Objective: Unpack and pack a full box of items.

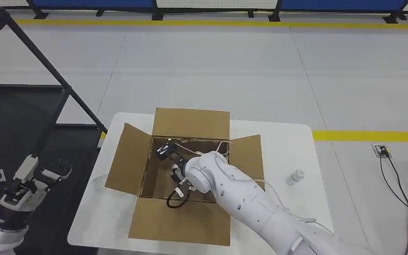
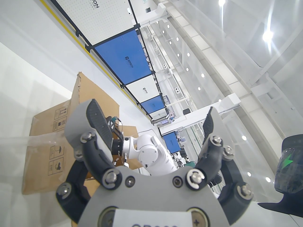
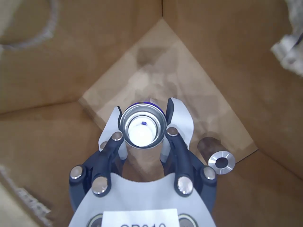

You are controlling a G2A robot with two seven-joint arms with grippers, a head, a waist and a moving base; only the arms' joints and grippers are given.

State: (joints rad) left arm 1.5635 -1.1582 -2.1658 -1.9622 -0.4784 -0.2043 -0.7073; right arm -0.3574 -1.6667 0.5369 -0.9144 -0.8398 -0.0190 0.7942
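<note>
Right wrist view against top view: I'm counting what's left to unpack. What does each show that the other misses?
Right wrist view: the right gripper closed around an upright spray can, a metal-capped cylinder standing beside it. Top view: a small white bottle on the table beside the cardboard box. Both: that box's inside.
</note>
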